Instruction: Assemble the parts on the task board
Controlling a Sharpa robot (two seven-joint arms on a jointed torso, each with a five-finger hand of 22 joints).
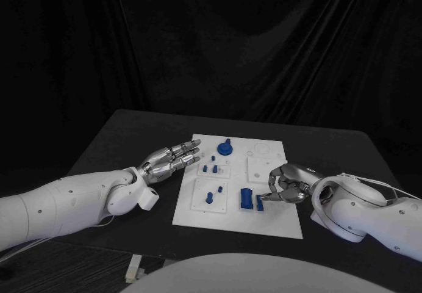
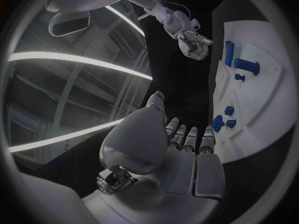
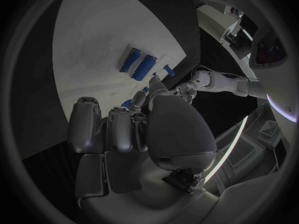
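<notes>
The white task board point(image 1: 272, 223) lies mid-table. On it are a blue knob point(image 1: 224, 148), small blue pegs point(image 1: 209, 166), another peg point(image 1: 209, 196) and two blue blocks point(image 1: 252, 199). My left hand point(image 1: 167, 160) is flat and open, hovering at the board's left edge and holding nothing. My right hand point(image 1: 286, 183) hangs over the board's right side with its fingers curled in, fingertips just beside the blocks. I see no part in it. In the right wrist view the blocks point(image 3: 138, 62) lie beyond my right hand point(image 3: 124, 134), and bits of blue show past its fingers. The left wrist view shows my right hand point(image 2: 193, 42) curled above the board point(image 2: 261, 99).
The black table point(image 1: 132, 134) extends past the board on all sides. A black curtain hangs behind it. The board's upper right plate point(image 1: 264, 149) has holes with no part in them.
</notes>
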